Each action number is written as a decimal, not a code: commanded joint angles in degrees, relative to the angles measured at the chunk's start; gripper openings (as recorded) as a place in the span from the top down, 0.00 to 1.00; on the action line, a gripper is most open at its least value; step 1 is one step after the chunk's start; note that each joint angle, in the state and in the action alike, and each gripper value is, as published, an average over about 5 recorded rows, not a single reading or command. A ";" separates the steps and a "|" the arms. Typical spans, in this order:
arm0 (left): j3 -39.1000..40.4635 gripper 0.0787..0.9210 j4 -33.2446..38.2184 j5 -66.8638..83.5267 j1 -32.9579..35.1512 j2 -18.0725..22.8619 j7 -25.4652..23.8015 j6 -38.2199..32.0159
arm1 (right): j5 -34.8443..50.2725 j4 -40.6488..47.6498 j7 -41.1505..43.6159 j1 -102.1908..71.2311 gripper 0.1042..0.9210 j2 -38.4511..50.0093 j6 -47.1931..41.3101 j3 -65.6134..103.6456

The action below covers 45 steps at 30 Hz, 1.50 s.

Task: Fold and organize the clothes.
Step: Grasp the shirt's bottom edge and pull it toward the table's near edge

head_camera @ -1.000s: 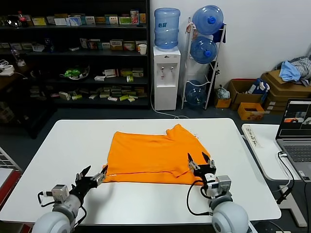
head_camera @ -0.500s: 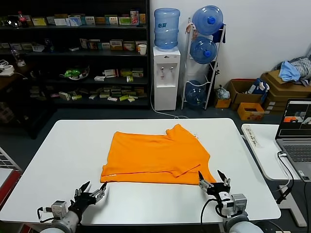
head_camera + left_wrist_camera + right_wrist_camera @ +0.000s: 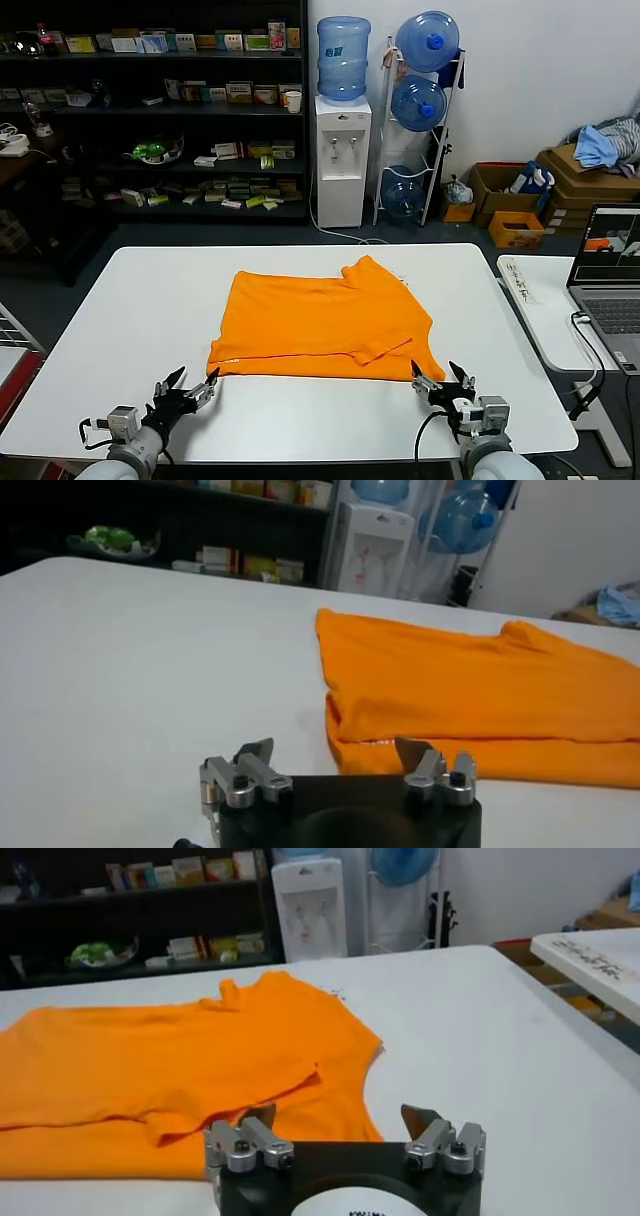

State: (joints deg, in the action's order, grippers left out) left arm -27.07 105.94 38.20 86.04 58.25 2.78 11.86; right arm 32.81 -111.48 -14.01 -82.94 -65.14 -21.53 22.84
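I saw the orange T-shirt (image 3: 322, 318) lying folded at table centre. My left gripper (image 3: 185, 389) at seven o'clock and right gripper (image 3: 441, 377) at five gaped empty; soft, limp fabric, best pinched at near corners.

We see the T-shirt (image 3: 322, 320) lying folded on the middle of the table (image 3: 130, 300), its near folded edge running parallel to the table's front edge. Our left gripper (image 3: 187, 389) sits over the table near that front edge, just before and to the left of the shirt's near left corner, apart from the fabric. Our right gripper (image 3: 443, 376) sits just off the shirt's near right corner, close beside it. Behind the table stands the water dispenser (image 3: 342, 130), shelves (image 3: 150, 110) to its left, a bottle rack (image 3: 420, 110) to its right. A laptop (image 3: 610, 280) rests on a side table at right.
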 commanded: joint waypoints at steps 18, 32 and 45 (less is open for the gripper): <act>1.48 0.15 -1.55 0.34 -1.87 0.51 -0.17 1.11 | 2.33 0.71 -0.95 1.45 0.24 -0.31 -3.70 -1.31; 2.30 0.57 -3.74 0.36 -3.60 0.62 0.01 1.58 | 2.30 0.67 -1.35 1.29 0.64 -0.34 -3.82 -1.28; 1.57 0.98 -0.49 2.51 -2.09 -0.65 0.23 1.81 | 3.83 -3.82 -2.44 -1.80 0.98 1.41 -3.12 -0.31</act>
State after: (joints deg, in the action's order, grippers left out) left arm -25.32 103.83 39.51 83.54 58.18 2.95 13.60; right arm 36.20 -112.64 -16.23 -83.02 -64.32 -24.86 22.32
